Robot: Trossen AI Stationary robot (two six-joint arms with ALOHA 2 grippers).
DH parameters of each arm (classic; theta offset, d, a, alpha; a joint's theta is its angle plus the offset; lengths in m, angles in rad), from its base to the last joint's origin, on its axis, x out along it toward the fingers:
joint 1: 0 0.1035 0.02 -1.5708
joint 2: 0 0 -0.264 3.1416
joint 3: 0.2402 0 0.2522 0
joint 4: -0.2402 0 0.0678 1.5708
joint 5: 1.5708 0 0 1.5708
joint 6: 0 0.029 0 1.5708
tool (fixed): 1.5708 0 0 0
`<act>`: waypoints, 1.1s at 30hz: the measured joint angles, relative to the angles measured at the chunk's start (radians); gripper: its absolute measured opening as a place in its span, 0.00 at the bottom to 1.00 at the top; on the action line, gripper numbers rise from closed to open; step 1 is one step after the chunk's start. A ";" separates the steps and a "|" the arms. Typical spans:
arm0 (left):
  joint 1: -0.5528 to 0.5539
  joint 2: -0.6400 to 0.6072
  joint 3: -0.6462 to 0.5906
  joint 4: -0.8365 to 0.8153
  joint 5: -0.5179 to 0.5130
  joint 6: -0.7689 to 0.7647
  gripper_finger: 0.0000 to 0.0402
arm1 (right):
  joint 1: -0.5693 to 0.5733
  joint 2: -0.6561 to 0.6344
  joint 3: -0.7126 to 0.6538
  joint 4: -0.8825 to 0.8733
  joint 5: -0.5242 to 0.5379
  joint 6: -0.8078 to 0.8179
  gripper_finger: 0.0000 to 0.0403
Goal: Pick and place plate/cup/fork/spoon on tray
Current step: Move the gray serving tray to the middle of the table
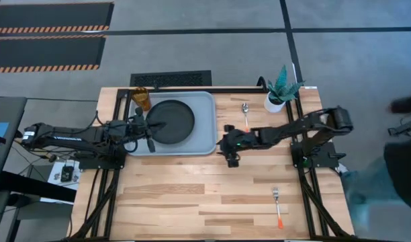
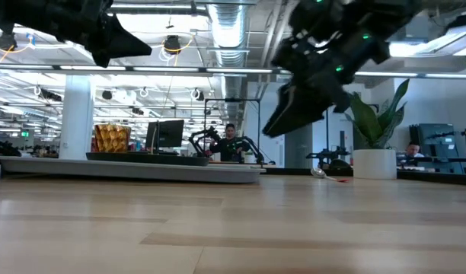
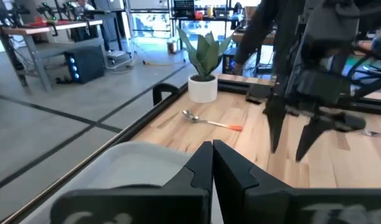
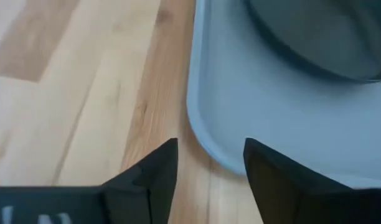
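The black plate (image 1: 173, 121) lies in the grey-blue tray (image 1: 204, 142) at the table's far left. The amber cup (image 1: 141, 98) stands at the tray's far left corner. The spoon (image 1: 246, 114) lies on the table right of the tray. The fork (image 1: 277, 205) lies near the table's front right. My left gripper (image 1: 152, 132) is shut and empty, raised over the plate's left edge (image 2: 120, 39). My right gripper (image 1: 231, 153) is open and empty, raised above the table (image 2: 294, 106) just off the tray's near right corner (image 4: 231, 146).
A white pot with a green plant (image 1: 278, 94) stands at the table's far right, beyond the spoon. A person (image 1: 403, 144) is beside the table's right edge. Bare wood spreads across the table's near half (image 1: 192, 202).
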State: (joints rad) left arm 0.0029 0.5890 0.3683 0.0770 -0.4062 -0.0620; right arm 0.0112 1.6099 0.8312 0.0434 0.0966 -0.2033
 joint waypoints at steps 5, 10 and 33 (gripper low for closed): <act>0.000 0.000 0.000 0.003 0.000 0.000 0.00 | -0.007 0.126 0.121 -0.096 0.004 -0.084 0.50; 0.000 0.000 0.000 0.001 0.001 0.000 0.00 | -0.007 0.216 0.218 -0.186 0.007 -0.140 0.45; 0.000 0.000 0.000 -0.015 0.002 0.001 0.00 | -0.001 0.353 0.345 -0.302 0.066 -0.298 0.13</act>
State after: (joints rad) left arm 0.0029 0.5888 0.3683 0.0624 -0.4042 -0.0612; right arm 0.0100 1.9629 1.1763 -0.2584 0.1629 -0.5017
